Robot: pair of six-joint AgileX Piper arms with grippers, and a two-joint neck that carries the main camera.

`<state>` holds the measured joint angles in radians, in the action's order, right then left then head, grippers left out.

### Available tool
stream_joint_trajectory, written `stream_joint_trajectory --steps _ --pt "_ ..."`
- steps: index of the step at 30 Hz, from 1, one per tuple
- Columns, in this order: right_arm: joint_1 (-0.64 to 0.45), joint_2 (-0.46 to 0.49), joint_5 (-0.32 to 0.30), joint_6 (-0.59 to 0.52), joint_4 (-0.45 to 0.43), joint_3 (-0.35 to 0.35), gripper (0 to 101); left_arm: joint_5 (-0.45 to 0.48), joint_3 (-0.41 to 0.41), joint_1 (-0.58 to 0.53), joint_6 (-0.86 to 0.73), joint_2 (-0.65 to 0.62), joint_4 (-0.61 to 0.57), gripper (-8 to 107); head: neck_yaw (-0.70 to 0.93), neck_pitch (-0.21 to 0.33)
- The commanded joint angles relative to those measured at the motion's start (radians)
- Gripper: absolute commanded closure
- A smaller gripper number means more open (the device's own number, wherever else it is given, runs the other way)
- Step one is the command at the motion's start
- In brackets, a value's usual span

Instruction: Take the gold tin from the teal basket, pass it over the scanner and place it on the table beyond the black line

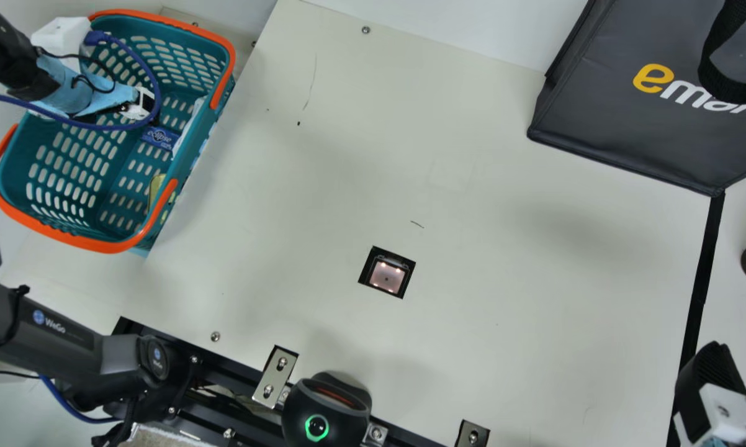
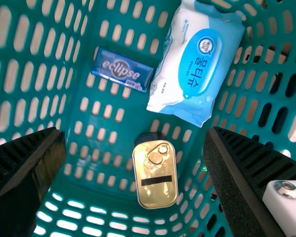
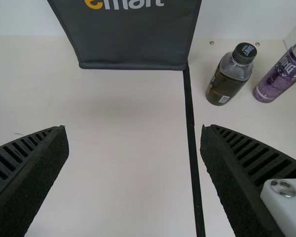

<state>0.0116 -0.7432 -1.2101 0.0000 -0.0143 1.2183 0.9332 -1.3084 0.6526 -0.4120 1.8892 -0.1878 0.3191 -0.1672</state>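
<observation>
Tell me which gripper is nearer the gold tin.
Left. The left gripper points down into the teal basket holding the gold tin; the right gripper is across the table, by the black line.

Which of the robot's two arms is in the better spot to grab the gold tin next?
The left, I'd say: its open fingers hang over the basket, with the tin between and below them. The right gripper is across the table, near the black line.
</observation>
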Motion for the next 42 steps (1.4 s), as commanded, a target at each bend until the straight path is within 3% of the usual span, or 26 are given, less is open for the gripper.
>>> stream_joint_trajectory --steps 1,18,42 --pt "0.000 0.000 0.000 0.000 0.000 0.000 6 -0.007 0.009 0.002 0.035 0.005 -0.001 9 0.002 0.029" --pt "0.000 0.000 0.001 0.000 0.000 0.000 6 -0.090 0.120 0.011 0.069 0.096 0.010 9 0.002 0.029" --pt "0.000 0.000 0.001 0.000 0.000 0.000 6 -0.239 0.234 0.003 -0.032 0.196 -0.007 9 0.002 0.029"
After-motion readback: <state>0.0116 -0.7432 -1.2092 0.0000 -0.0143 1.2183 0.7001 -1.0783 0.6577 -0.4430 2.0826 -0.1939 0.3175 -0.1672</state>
